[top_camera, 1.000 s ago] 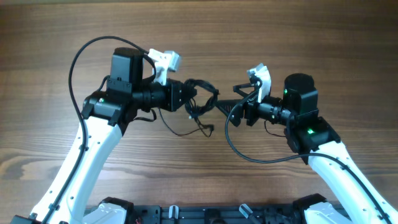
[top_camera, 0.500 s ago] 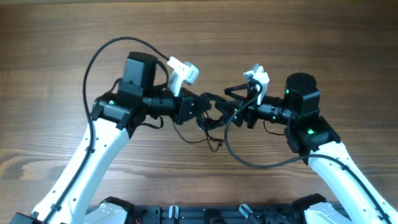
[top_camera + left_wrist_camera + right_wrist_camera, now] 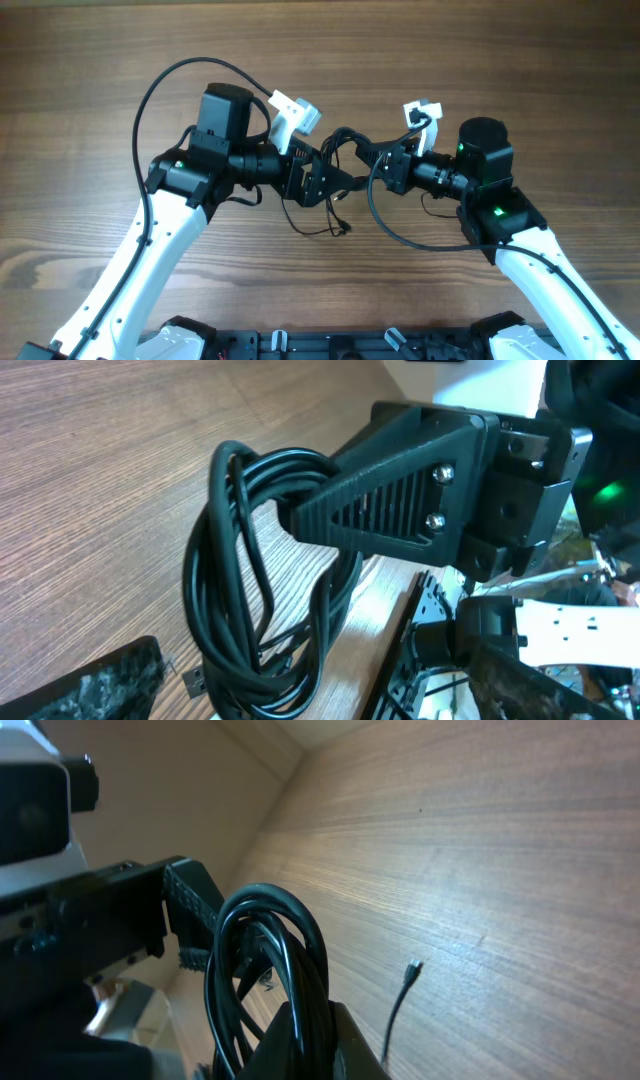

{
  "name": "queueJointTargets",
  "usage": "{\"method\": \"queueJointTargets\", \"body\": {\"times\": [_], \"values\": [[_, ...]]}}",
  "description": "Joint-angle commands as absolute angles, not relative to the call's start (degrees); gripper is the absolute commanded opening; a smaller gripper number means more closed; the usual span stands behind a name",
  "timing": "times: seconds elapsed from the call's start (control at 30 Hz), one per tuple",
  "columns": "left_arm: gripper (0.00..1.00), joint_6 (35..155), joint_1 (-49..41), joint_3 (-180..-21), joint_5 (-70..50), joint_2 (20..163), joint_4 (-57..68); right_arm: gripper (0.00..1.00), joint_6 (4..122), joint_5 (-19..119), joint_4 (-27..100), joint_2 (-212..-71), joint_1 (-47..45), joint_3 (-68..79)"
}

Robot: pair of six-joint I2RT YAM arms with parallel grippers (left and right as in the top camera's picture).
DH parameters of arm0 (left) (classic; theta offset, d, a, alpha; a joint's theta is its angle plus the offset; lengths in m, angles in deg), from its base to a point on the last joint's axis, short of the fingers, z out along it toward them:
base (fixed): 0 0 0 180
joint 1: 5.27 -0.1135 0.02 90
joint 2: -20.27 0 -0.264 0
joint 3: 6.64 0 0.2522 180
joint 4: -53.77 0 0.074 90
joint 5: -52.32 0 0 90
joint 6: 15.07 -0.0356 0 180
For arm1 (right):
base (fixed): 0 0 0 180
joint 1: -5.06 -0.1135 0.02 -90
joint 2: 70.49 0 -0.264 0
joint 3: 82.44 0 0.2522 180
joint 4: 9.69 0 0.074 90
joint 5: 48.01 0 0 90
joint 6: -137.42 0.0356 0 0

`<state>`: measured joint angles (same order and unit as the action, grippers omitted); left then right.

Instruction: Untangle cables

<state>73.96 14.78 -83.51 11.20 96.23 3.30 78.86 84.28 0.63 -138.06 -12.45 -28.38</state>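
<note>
Left wrist: glossy, looped black cables (image 3: 205, 600)

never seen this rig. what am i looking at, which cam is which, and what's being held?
Two robot arms stand at a wooden table, each ending in a two-finger gripper. The overhead picture looks straight down from a fixed camera. The other two come from a camera on each wrist, so each sees the opposite gripper close up. The arms meet over a bunch of thin black cables, the thing to untangle. The right gripper seems shut on the coil: its ribbed finger presses against the loops in the left wrist view. The left gripper looks open, its fingers apart at the bottom corners of its own view. Loose plug ends hang above the wood.
</note>
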Motion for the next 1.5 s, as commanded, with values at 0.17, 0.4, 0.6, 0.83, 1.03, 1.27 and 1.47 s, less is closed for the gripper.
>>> {"method": "queueJointTargets", "body": {"times": [0.17,0.4,0.6,0.83,1.03,1.27,1.47], "values": [[0.83,81.9,14.4,-84.1,0.6,96.1,4.7,0.04,89.4,87.1,0.6,-137.8,-12.2,-28.0],[0.66,81.9,18.1,-84.1,0.5,96.1,6.3,0.05,89.4,87.5,0.3,-137.8,-14.0,-28.0],[0.04,85.1,20.4,-84.1,-4.4,96.1,5.8,0.05,89.3,87.0,-2.5,-137.8,-14.0,-28.0],[0.04,99.0,20.3,-84.1,-4.4,96.1,6.2,0.44,86.3,86.7,-2.5,-137.7,-9.4,-28.0],[0.04,112.6,20.3,-84.1,-4.3,96.1,9.1,0.66,82.4,88.7,0.8,-137.6,-1.8,-28.0],[0.04,97.7,20.4,-84.1,0.5,96.1,10.6,0.68,62.3,96.4,2.0,-137.6,-3.3,-28.0],[0.04,82.1,20.4,-84.1,3.2,96.1,5.2,0.65,48.0,105.7,4.4,-137.7,-3.3,-28.0]]}}
